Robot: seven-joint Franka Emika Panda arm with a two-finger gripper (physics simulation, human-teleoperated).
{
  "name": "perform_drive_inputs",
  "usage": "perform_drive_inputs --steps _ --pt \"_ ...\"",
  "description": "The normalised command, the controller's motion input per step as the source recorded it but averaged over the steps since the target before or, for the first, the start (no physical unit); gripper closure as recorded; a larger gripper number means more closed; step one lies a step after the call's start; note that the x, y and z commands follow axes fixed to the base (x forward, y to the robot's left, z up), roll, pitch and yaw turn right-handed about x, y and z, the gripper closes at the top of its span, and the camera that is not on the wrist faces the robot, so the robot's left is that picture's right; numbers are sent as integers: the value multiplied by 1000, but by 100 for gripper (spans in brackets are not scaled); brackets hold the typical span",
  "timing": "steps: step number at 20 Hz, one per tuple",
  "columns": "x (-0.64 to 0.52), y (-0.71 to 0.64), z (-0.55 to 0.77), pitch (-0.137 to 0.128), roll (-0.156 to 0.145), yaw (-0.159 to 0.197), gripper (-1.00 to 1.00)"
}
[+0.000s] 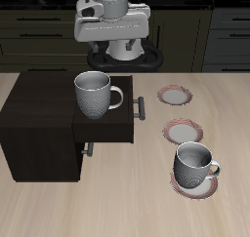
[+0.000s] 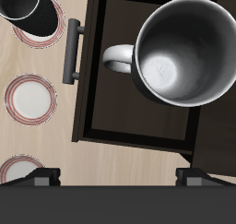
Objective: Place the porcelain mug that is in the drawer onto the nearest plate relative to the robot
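The porcelain mug [image 1: 93, 93] stands upright in the open drawer [image 1: 115, 127] of the dark cabinet, its loop handle towards the drawer's front. In the wrist view the mug [image 2: 184, 48] shows from above inside the drawer [image 2: 129, 117], whose grey bar handle [image 2: 73, 51] faces the plates. My gripper [image 1: 112, 31] hangs high above the table's back, apart from the mug. Its fingers stand wide apart with nothing between them [image 2: 118, 177]. The plate nearest the robot's base [image 1: 175, 95] lies bare beside the drawer and also shows in the wrist view [image 2: 17, 169].
A second bare plate [image 1: 183, 132] lies nearer the front. A look-alike mug [image 1: 195, 164] stands on a third plate [image 1: 194, 187] near the table's front edge. The cabinet [image 1: 39, 124] fills the side of the table away from the plates.
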Motion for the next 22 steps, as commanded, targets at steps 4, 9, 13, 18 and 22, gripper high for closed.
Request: perform_drive_inputs --steps 4,9,13,18,22 --pt "224 -172 133 -15 -36 13 -100" --pt "227 -347 156 -12 -57 17 -100" --pt "150 -181 52 4 -48 52 -100" --pt "198 55 -92 36 -45 108 -100" --pt "112 119 -116 -8 -11 73 -100"
